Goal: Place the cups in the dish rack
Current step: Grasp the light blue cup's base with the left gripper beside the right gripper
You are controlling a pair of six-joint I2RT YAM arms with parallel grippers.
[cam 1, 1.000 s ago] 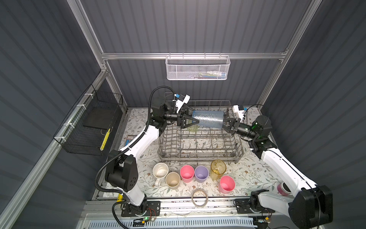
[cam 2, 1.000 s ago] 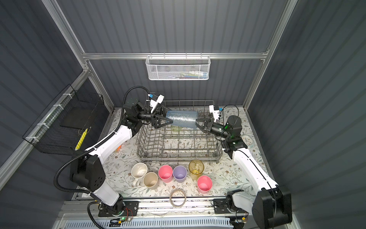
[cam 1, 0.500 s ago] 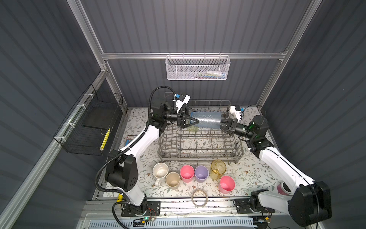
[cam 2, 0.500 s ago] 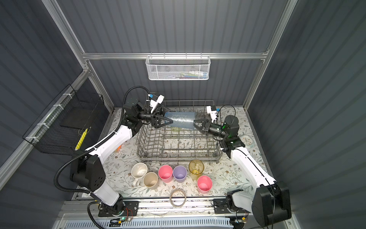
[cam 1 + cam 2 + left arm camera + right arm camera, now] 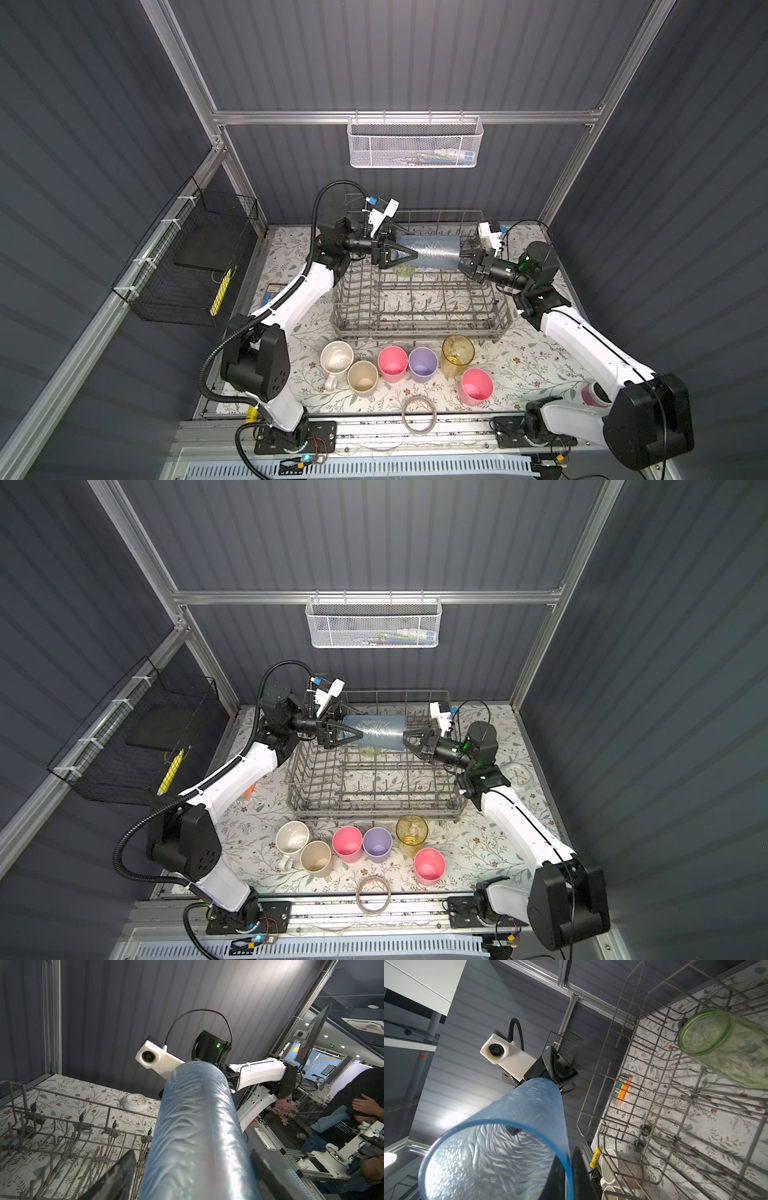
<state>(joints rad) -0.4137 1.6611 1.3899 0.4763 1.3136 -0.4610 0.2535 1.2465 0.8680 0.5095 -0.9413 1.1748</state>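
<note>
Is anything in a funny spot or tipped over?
Yes. The blue tumbler hangs sideways in the air above the dish rack, with the right gripper pinching its rim and the jaws of the left gripper around its base. A green tumbler inside the rack seems to lean too.

Both arms reach far out from their bases and bend in, so the two grippers point at each other, level in the air. The left arm (image 5: 291,299) comes in from the left. Its left gripper (image 5: 411,254) has its fingers (image 5: 118,1176) spread wide, one on each side of the blue cup's (image 5: 432,257) closed end. The right arm (image 5: 582,336) comes in from the right. The right gripper (image 5: 462,262) pinches the cup's rim, one finger inside and one outside.
</note>
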